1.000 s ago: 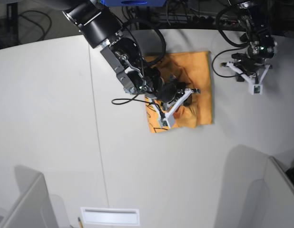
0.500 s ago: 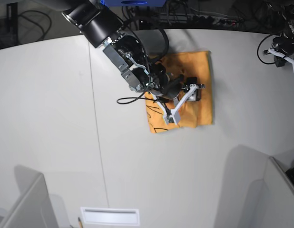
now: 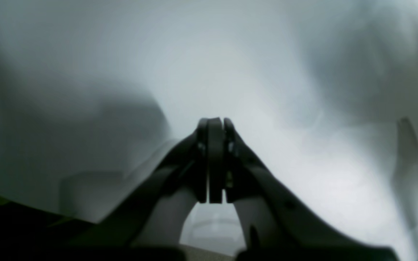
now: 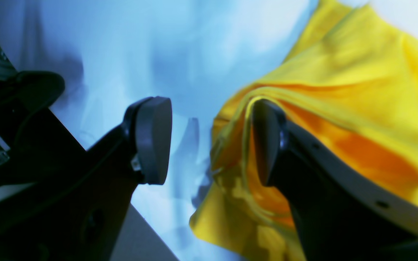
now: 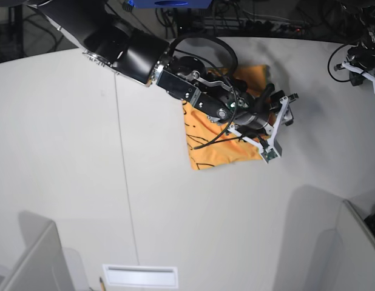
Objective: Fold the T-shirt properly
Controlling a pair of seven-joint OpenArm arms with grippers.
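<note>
White table (image 5: 66,157) with a seam line running front to back left of centre. Pale slotted panel (image 5: 139,276) at front edge. Black cables (image 5: 248,21) along back edge.

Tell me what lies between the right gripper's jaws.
In the right wrist view, bare white table shows between the right gripper's jaws; the T-shirt wraps one.

The T-shirt (image 5: 202,145) is yellow-orange, with thin black script lines on its surface. The bench (image 5: 66,151) is plain white. The right hand (image 5: 277,125) has black fingers and dark grey pads (image 4: 152,139).
</note>
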